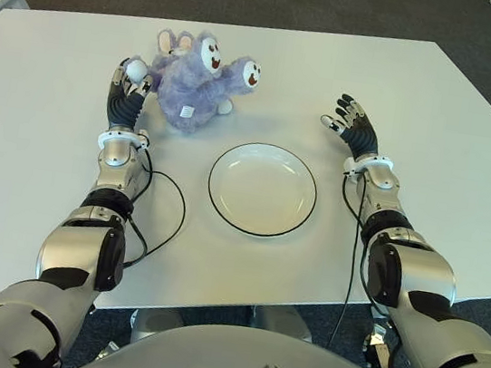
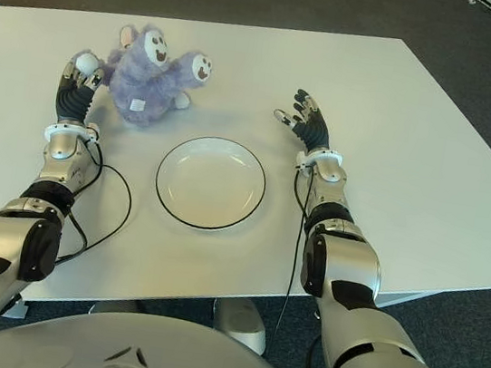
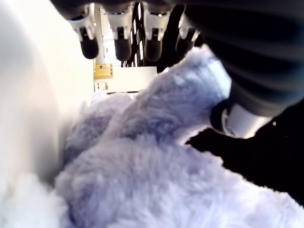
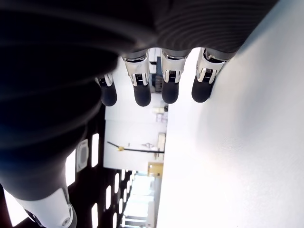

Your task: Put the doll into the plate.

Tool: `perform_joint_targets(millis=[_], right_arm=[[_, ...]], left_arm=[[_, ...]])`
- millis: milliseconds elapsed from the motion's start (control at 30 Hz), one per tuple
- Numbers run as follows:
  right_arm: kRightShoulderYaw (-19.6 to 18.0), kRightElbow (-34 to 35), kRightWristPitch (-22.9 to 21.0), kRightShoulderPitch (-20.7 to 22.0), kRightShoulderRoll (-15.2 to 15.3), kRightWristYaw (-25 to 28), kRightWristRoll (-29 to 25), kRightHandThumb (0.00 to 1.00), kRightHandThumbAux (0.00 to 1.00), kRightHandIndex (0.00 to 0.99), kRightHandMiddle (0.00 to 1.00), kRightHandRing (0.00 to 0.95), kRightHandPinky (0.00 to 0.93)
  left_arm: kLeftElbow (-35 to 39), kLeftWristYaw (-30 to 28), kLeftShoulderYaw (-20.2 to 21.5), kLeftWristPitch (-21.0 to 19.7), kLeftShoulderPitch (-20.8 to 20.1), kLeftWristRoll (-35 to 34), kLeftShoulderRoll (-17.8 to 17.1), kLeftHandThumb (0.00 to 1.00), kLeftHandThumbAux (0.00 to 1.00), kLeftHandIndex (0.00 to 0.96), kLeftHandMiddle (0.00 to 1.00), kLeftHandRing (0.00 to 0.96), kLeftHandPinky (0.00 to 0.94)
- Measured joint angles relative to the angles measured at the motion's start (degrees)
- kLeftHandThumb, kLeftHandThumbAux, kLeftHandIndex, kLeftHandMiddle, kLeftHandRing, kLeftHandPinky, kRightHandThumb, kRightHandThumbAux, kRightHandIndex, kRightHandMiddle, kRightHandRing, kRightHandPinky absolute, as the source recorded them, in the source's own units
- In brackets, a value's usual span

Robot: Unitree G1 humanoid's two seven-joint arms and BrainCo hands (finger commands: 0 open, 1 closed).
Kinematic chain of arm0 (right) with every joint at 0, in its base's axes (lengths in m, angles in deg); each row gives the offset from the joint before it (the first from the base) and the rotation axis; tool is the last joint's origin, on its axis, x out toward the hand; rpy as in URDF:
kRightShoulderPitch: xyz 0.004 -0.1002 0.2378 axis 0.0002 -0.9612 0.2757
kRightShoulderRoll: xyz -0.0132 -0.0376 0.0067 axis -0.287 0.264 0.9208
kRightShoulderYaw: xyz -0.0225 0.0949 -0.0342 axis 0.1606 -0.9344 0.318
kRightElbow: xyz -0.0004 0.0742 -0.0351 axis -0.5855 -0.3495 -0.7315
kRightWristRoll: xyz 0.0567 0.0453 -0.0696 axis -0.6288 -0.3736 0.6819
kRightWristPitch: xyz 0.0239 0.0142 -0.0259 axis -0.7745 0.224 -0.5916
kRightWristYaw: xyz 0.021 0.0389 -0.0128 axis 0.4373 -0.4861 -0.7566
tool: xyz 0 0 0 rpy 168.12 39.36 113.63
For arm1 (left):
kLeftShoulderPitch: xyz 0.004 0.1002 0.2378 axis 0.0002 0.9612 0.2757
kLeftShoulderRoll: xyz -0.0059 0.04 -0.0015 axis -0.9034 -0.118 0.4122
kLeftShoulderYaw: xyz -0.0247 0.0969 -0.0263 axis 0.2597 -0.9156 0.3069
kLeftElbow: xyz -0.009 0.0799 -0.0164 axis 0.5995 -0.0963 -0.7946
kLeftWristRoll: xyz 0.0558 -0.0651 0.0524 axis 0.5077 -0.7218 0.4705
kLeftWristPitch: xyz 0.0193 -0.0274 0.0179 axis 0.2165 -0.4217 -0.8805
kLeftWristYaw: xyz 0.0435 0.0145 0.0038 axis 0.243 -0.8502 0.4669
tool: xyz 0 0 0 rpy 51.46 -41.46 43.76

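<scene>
Spreading under everything, the white table (image 1: 466, 178) carries the whole scene, and the round white plate (image 1: 262, 189) with its dark rim sits near the middle of it, bare inside. Beyond the plate and off toward the robot's left lies the purple plush doll (image 1: 194, 81), slumped on the table, well apart from the rim. The left hand (image 1: 128, 92) shows at the doll's far side from the plate, touching the fur; its wrist view has a plush limb lying loosely between thumb and fingers while the four fingers stand mostly straight, so there is no hold yet. The right hand (image 1: 353, 124) shows to the right of the plate, fingers spread and holding nothing.

The step in hand seems to be securing the doll. To do it well, the left fingers should probably curl deep into the body rather than a limb, since soft plush slips and sags. Lifting it clear of the rim before moving across, then lowering it at the plate's middle, would likely keep it from spilling over the edge.
</scene>
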State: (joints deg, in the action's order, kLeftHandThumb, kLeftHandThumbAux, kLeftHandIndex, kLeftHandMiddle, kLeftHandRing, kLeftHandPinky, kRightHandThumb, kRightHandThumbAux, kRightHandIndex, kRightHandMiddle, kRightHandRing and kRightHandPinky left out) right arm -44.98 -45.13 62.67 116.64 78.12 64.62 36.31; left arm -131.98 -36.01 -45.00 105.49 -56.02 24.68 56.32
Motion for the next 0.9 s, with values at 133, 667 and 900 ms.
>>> perform_joint_targets(millis=[133,667,900], right_arm=[[0.0,0.0,0.0,0.0,0.0,0.1,0.0,0.141,0.722,0.011,0.031,0.029,0.049],[-0.1,0.0,0.0,0.0,0.1,0.5,-0.1,0.154,0.722,0.013,0.033,0.028,0.05],[-0.1,0.0,0.0,0.0,0.1,0.6,-0.1,0.152,0.717,0.011,0.031,0.027,0.046]], left_arm=[[-0.4,0.1,-0.5,0.0,-0.3,0.0,0.0,0.418,0.519,0.01,0.084,0.077,0.071],[-1.1,1.2,-2.4,0.9,-1.2,2.1,0.4,0.427,0.538,0.0,0.129,0.16,0.195],[-1.3,1.2,-3.1,1.8,-1.5,2.1,0.8,0.431,0.565,0.0,0.139,0.175,0.182]])
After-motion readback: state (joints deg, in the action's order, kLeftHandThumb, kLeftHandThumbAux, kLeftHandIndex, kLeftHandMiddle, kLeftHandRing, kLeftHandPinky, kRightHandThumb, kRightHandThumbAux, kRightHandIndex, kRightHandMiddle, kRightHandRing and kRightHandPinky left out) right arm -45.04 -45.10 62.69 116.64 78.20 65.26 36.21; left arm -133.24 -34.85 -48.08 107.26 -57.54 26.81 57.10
